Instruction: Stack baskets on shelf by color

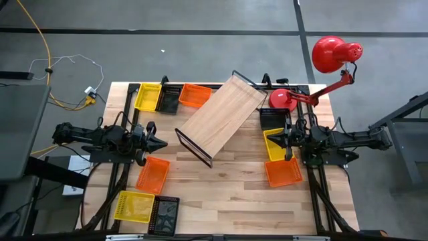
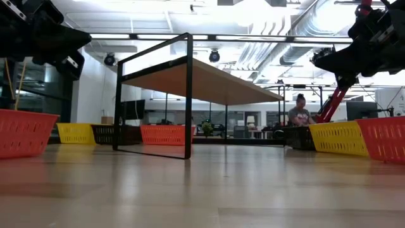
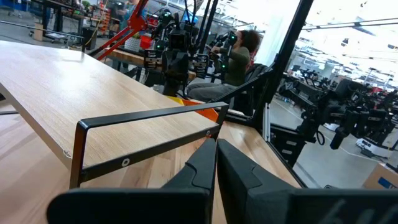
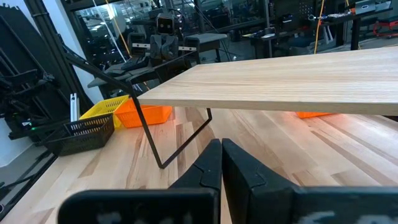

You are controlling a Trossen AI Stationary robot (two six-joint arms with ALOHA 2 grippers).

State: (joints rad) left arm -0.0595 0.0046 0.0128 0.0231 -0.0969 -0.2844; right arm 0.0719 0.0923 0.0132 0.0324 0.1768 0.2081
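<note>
No words, labels, brand marks or numbers can be read anywhere in these views, neither on the baskets, the shelf, the lamp nor the arms, nor on anything in the room behind the table.

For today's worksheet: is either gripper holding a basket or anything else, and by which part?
Nothing is held. The left gripper and the right gripper are both shut and empty, above the table.
</note>
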